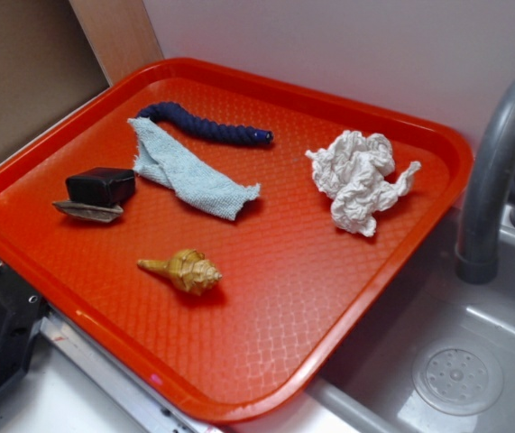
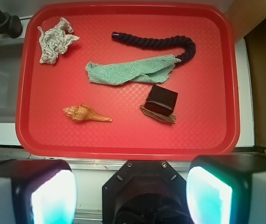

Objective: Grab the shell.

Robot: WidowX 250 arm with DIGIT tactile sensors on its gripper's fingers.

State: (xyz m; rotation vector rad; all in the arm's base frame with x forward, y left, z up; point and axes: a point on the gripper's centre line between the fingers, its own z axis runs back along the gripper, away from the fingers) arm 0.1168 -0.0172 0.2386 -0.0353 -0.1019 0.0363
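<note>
The shell [image 1: 185,271] [image 2: 84,113] is a small tan-golden spiral conch with a thin pointed tail. It lies on its side on the red tray [image 1: 239,410] [image 2: 123,151], in the front part nearest the robot. In the wrist view my gripper [image 2: 132,191] hangs high above the tray's near edge, over the black robot base [image 2: 144,186]. Its two fingers [image 2: 53,198] stand far apart with nothing between them. The shell is well ahead of the fingers and slightly left. The exterior view does not show the gripper.
On the tray also lie a crumpled white paper wad [image 1: 358,179] [image 2: 54,39], a teal cloth [image 1: 189,171] [image 2: 130,72], a navy rope [image 1: 207,126] [image 2: 156,42], and a black block [image 1: 101,186] [image 2: 161,100] on a flat grey-brown piece [image 1: 87,211]. A grey faucet [image 1: 496,171] and sink [image 1: 455,361] adjoin the tray.
</note>
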